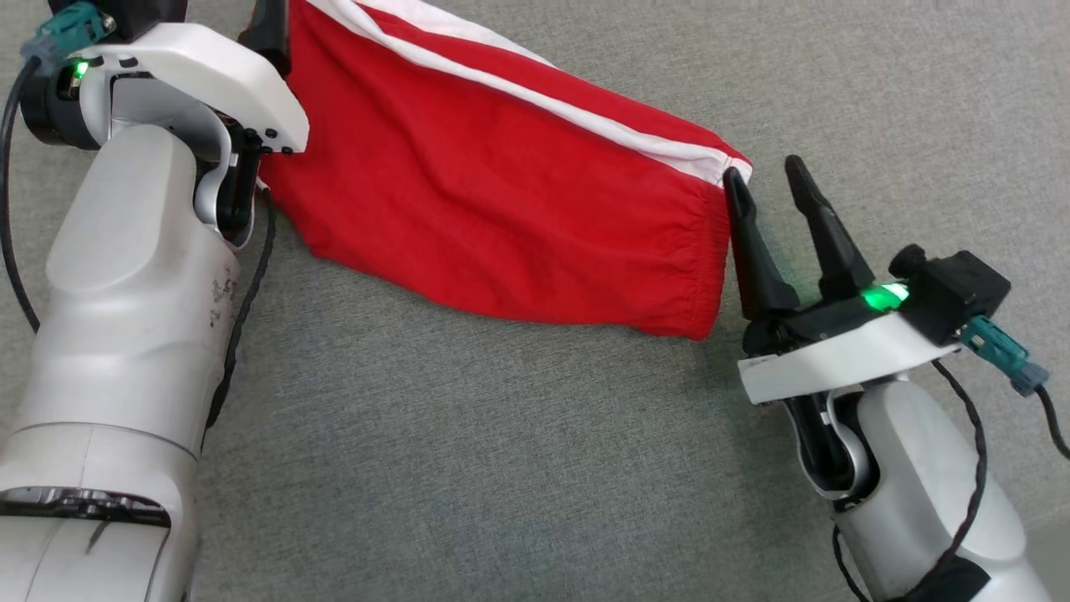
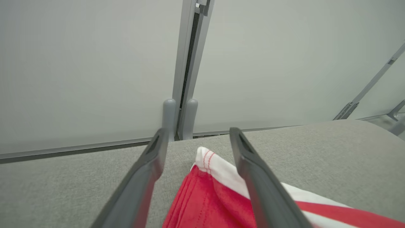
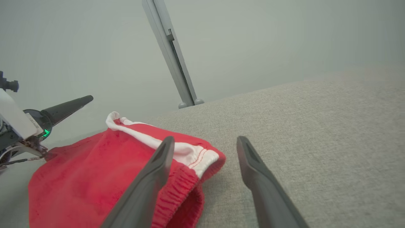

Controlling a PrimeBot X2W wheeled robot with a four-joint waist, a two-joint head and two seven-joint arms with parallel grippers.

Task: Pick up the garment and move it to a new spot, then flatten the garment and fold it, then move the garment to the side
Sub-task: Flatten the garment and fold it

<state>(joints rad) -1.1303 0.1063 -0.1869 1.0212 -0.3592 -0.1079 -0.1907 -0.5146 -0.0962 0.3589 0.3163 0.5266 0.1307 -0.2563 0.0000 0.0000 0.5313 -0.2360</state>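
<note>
First, nearest the head camera, we note two pale forearms. The left forearm [image 1: 125,276] rises along the left edge with a black cable [image 1: 242,318] hanging beside it, and the right forearm [image 1: 911,468] sits at the lower right. Beyond them the grey cloth surface [image 1: 501,460] carries the garment [image 1: 501,184], red with a white stripe [image 1: 535,92] along its far edge. It slants from the top left down to the middle right.

Its gathered elastic end [image 1: 709,251] faces the right gripper [image 1: 764,170], whose fingers stand apart and grip nothing. The inner finger is at the striped corner; we cannot tell whether it touches. The right wrist view adds that this finger crosses in front of the elastic end, while the other finger stands over bare grey cloth.

The head view cuts off the left gripper [image 2: 198,130] at the top edge, along with the garment's far end. The left wrist view supplies both: the fingers are spread wide and clamp nothing, and the garment's white-banded corner lies on the surface between and below them.

Farthest, the wrist views give a plain pale wall [image 2: 95,63] and a grey upright post [image 2: 182,63] behind the surface. We cannot make out how many layers the garment is folded into.
</note>
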